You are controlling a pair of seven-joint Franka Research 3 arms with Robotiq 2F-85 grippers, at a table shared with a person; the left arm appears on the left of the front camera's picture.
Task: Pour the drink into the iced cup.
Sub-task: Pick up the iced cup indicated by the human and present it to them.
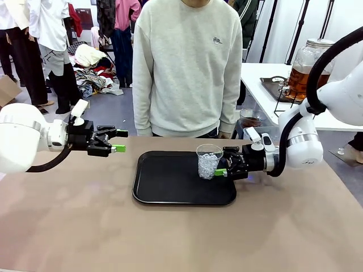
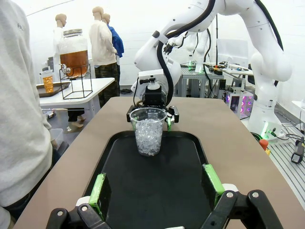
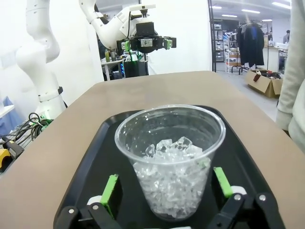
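I see everything brightly and evenly lit from overhead; ceiling strip lights (image 3: pixel 282 5) glow far off in my right wrist view; the black tray (image 1: pixel 170 187) carries a pale sheen and casts only a thin, soft shadow on the table (image 1: pixel 68 226); ice in the iced cup (image 3: pixel 170 157) glints, crisp; both my wrist views bow at their edges; the white wall (image 2: pixel 143 19) looks washed out.

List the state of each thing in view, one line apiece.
iced cup: upright on the tray, ice inside, no drink yet.
tray: flat on the table.
jar of drink: upright, closed.
left gripper: open, empty.
right gripper: open, fingers either side of the iced cup.
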